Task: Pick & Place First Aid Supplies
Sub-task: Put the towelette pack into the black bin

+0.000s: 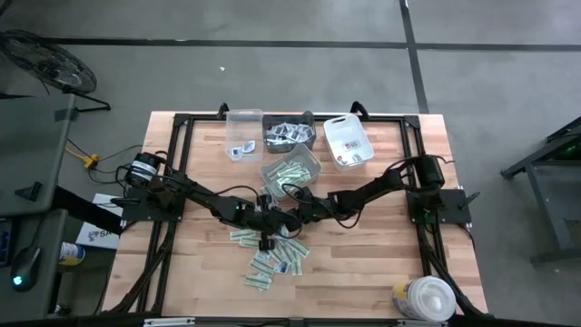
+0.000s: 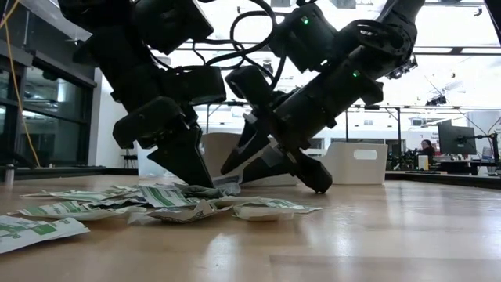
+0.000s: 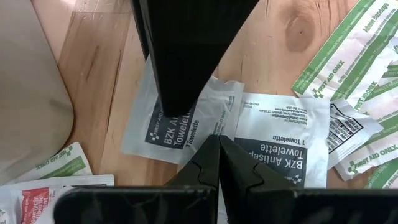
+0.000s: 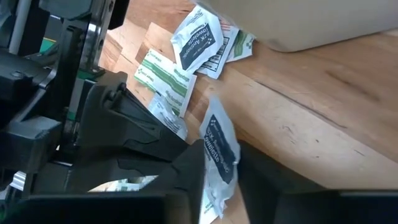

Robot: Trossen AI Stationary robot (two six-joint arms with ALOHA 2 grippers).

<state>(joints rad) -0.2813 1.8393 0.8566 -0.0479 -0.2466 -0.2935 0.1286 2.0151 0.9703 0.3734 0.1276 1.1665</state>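
A white wipe packet (image 4: 219, 155) with dark print stands on edge between the fingers of the right pincer (image 4: 211, 177), which looks narrowed onto it, its long side running up out of the grip and its lower end at the worktop (image 4: 323, 112). The rest of the packets (image 1: 272, 254) lie just beside it. The left pincer (image 3: 219, 163) is pinched together on the edge of a wipe packet, tips down

High view straight down; low view level, close; wrists close; all share packets (image 1: 272, 259).
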